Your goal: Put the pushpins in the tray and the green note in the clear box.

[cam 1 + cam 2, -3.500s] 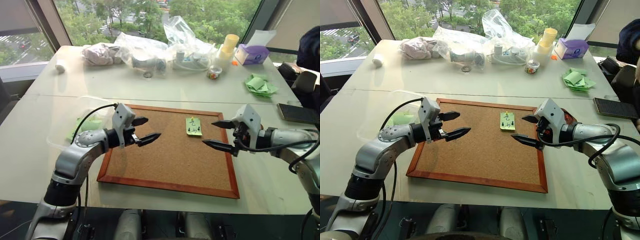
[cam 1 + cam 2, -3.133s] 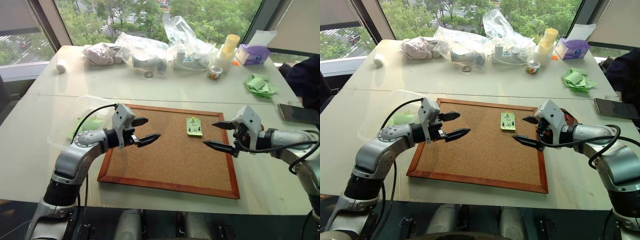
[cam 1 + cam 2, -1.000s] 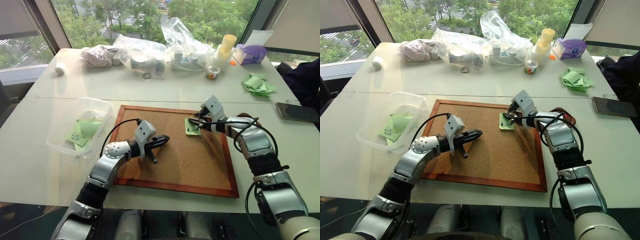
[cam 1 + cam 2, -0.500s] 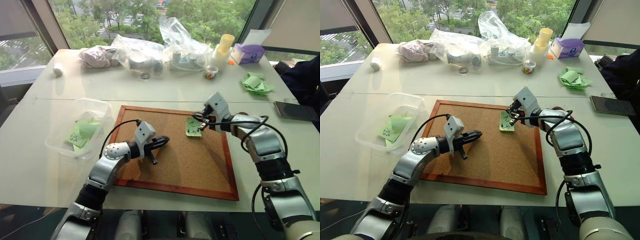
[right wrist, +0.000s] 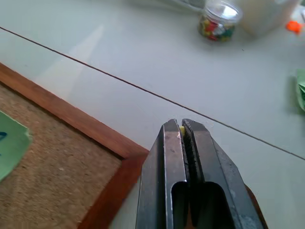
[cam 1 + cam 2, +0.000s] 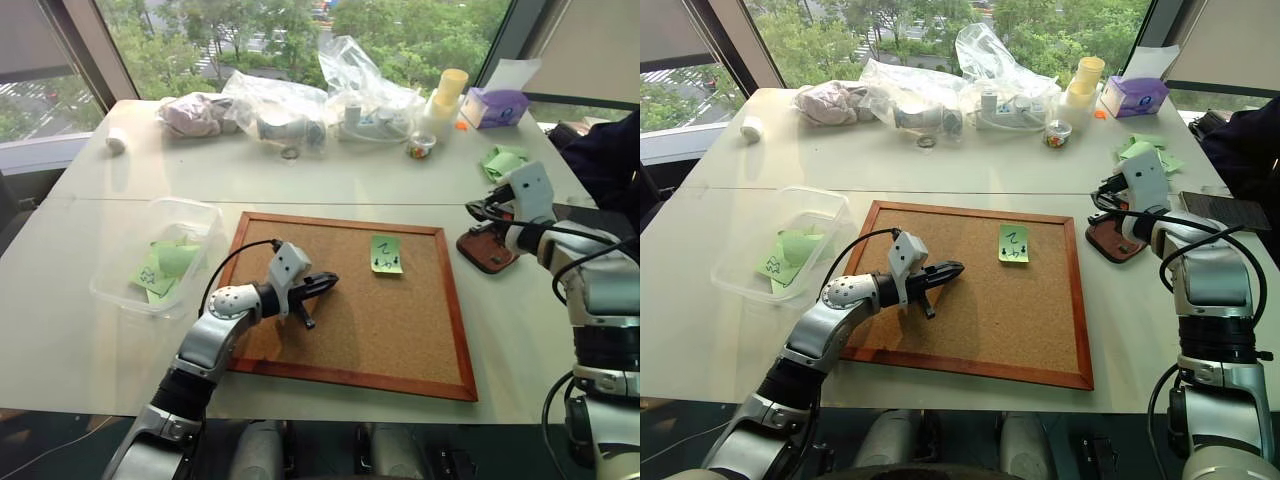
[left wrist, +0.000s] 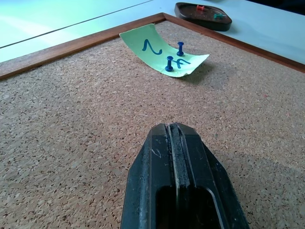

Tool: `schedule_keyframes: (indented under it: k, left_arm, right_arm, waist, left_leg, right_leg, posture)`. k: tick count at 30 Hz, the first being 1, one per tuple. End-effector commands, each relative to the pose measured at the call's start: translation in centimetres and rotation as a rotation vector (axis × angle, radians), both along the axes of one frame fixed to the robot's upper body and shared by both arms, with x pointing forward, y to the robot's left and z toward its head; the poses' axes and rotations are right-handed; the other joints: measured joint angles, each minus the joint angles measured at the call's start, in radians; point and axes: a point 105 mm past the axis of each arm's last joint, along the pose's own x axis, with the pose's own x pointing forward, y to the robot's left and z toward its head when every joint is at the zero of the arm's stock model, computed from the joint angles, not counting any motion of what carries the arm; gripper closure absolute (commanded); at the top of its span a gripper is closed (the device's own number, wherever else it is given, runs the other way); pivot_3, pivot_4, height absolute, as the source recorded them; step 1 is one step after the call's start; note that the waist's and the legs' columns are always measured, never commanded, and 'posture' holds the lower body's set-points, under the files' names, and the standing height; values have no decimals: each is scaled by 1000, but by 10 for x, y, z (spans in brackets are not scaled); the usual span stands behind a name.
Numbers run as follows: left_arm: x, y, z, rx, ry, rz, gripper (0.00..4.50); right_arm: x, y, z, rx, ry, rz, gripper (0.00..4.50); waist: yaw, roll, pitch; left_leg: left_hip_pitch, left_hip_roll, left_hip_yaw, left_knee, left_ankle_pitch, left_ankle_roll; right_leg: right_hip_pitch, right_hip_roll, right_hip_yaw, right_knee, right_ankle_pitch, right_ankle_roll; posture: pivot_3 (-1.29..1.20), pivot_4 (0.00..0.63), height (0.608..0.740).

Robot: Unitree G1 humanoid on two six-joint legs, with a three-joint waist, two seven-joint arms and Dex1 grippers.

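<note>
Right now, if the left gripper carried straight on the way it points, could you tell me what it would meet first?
Probably the green note, pinned by two blue pushpins on the cork board; the shut left gripper aims roughly there, though depth is unclear.

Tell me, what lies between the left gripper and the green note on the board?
Only bare cork of the cork board lies between the left gripper and the green note, as the left wrist view shows.
</note>
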Motion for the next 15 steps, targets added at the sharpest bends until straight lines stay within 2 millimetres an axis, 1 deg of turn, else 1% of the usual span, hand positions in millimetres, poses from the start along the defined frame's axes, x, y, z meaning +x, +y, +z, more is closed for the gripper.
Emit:
schedule_keyframes:
  k: [1, 3, 8, 12, 13, 15]
  left_arm:
    - [-2, 6, -21, 45, 76, 26, 4500]
    - [-2, 6, -21, 45, 74, 27, 4500]
    - [-2, 7, -22, 48, 72, 32, 4500]
    - [-2, 8, -22, 50, 74, 35, 4500]
    - [-2, 8, -23, 51, 75, 36, 4500]
    - [-3, 9, -24, 53, 77, 36, 4500]
  right_arm:
    - [-2, -24, 0, -3, -16, -79, 4471]
    - [-3, -30, -10, 1, 9, -101, 4471]
    - [-6, -36, -36, 15, 72, -124, 4471]
    - [-7, -39, -45, 29, 91, -133, 4471]
    - [-7, -39, -46, 35, 91, -133, 4219]
    - [-7, -38, -45, 39, 88, -130, 3558]
  waist:
    - [0, 1, -1]
    - [0, 1, -1]
    - [0, 2, -1]
    - [-1, 2, -1]
    - [-1, 2, -1]
    - [-1, 2, -1]
  left_leg:
    - [0, 0, 0, 0, 0, 0]
    - [0, 0, 0, 0, 0, 0]
    - [0, 0, 0, 0, 0, 0]
    - [1, 0, 0, 0, 0, 0]
    - [1, 0, 0, 0, 0, 0]
    - [2, 0, 0, 0, 0, 0]
  right_leg:
    - [0, 0, 0, 0, 0, 0]
    - [0, 0, 0, 0, 0, 0]
    - [0, 0, 0, 0, 0, 0]
    - [1, 0, 0, 0, 0, 0]
    - [1, 0, 0, 0, 0, 0]
    - [2, 0, 0, 0, 0, 0]
  posture:
    - [0, 150, 740]
    - [0, 150, 740]
    - [0, 150, 740]
    - [0, 150, 740]
    - [0, 150, 740]
    - [0, 150, 740]
